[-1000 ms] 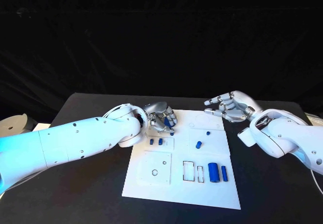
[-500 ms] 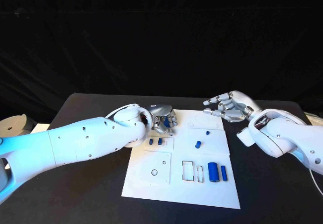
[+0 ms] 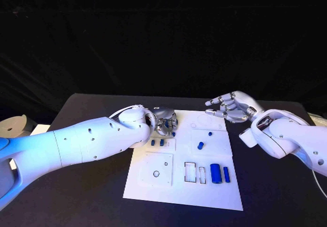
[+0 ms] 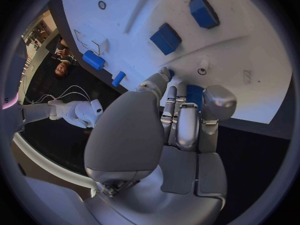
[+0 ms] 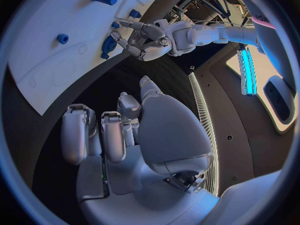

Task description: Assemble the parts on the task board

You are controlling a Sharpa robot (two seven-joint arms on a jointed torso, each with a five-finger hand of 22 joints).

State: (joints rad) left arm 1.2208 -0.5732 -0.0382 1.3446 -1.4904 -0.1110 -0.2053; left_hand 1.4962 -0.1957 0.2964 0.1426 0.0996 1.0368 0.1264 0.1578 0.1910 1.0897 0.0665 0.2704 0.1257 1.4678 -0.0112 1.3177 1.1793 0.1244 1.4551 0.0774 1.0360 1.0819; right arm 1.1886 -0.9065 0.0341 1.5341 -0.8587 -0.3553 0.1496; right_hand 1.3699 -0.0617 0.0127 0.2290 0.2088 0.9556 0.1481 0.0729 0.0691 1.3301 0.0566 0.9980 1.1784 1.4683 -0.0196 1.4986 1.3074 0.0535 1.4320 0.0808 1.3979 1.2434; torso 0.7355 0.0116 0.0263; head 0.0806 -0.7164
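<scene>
Your left hand sits at the far left corner of the white board, fingers curled around a small blue piece. Your right hand hovers off the board's far right corner, fingers apart and holding nothing. On the board you have two small blue blocks, a short peg mid-board and a fat cylinder beside a slim bar.
</scene>
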